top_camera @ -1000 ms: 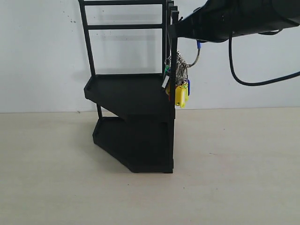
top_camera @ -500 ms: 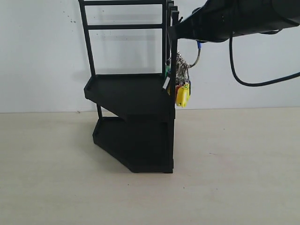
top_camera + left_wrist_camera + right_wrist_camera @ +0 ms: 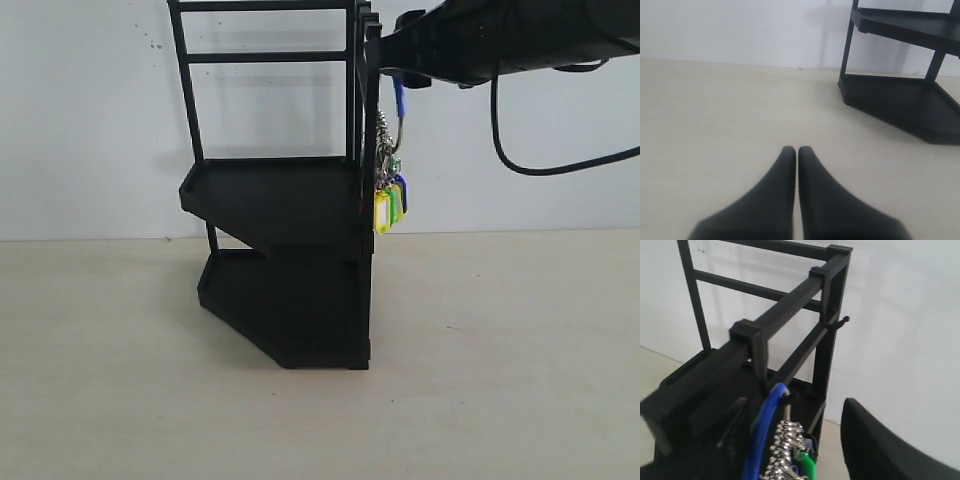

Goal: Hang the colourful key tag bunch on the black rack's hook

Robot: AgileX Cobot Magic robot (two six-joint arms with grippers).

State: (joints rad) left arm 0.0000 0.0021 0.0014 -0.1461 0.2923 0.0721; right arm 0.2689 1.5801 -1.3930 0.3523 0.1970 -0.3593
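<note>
My left tool [image 3: 792, 149] sits pinched narrow over the desk [image 3: 715, 125], its two fingers touching with nothing between them. The one black rack [image 3: 280, 200] stands ahead of it, two trays stacked. Just under the tip of my right tool [image 3: 392, 62] hangs the single colourful key tag bunch [image 3: 388, 200]. Its blue loop [image 3: 762, 430] lies over the near hook [image 3: 787, 396], one of two hooks I count along the rack's side. Yellow, green and blue tags show; the rest I cannot count. The right tool stands wide, and its two fingers are in view, one on each side of the loop.
</note>
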